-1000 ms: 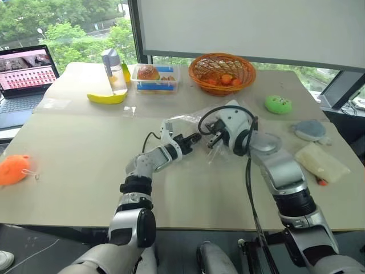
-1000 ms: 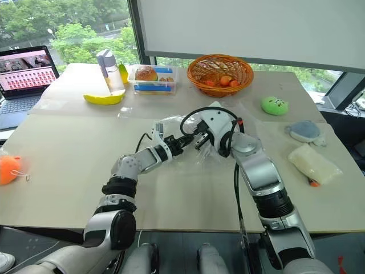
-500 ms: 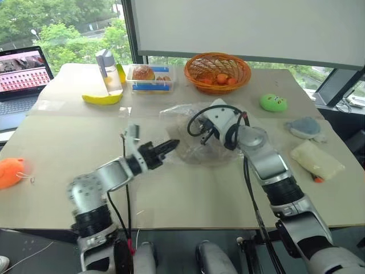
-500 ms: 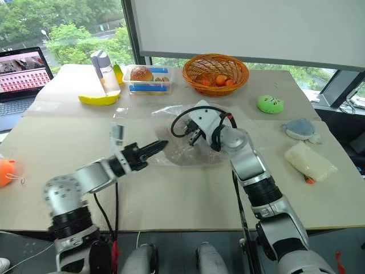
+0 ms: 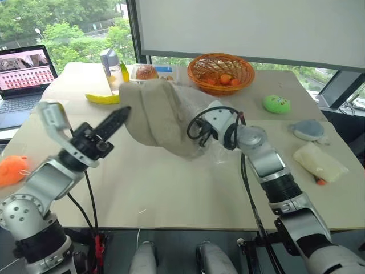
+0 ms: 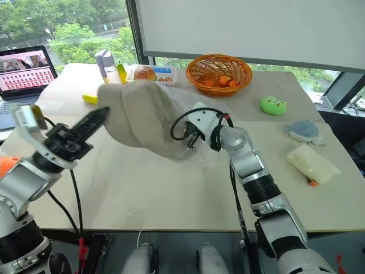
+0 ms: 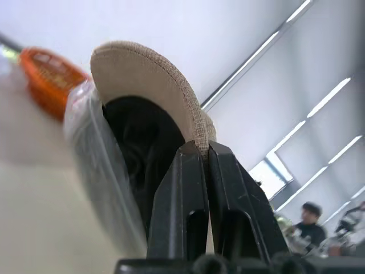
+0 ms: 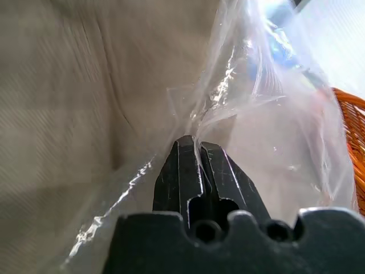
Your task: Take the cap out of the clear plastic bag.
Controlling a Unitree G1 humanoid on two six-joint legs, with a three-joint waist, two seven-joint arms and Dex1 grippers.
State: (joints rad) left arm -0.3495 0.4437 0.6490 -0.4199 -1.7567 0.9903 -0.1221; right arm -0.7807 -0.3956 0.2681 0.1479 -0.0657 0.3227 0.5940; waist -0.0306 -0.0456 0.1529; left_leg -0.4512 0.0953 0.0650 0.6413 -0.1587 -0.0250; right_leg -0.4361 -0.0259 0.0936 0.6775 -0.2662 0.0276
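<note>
Above the pale tabletop (image 5: 171,188), the soft beige-grey fabric flat cap (image 5: 157,117) hangs stretched between the arms, its far end apparently inside the crinkly clear plastic bag (image 8: 274,148). It looks light and floppy, so the stiffer stitched brim seems the surest hold. The left gripper (image 7: 201,157) is clamped on that brim edge; the right gripper (image 8: 197,149) is pinched tight on a fold of slippery bag film.

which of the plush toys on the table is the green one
The round green plush, lying just right of the orange basket. The grey-blue plush sits nearer the right edge, and the orange plush lies far left.
</note>
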